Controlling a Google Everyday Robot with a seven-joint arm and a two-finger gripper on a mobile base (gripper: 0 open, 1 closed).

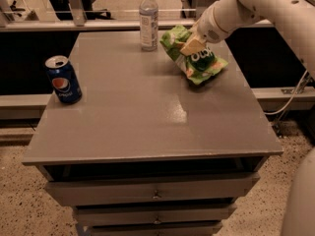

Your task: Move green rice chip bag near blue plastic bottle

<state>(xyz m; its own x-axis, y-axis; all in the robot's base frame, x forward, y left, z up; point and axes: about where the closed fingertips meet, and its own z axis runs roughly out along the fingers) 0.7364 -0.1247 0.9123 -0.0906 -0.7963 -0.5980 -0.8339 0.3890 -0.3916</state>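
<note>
The gripper is over the far right part of the tabletop, at the end of a white arm reaching in from the right. Its jaws look closed on the upper edge of the green rice chip bag, pinching the crinkled foil, though from where I stand the bag hides part of the pinch, so I would not swear how deep the hold goes. The bag hangs tilted. Its top corner is close beside the blue plastic bottle and its lower end trails toward the right edge, either brushing the surface or just off it.

The bag looks nearly where it belongs. To finish well, I would lower it gently, short of the bottle, so the light upright bottle is not nudged over. Then I would part the jaws only once the bag's weight is on the surface, and lift straight up so the foil does not drag along.

The tabletop is a flat grey slab with a dull sheen, topping a cabinet of drawers. A Pepsi can stands well apart at the left edge. Behind runs a rail with dark shapes beyond it, and below is a speckled floor.
</note>
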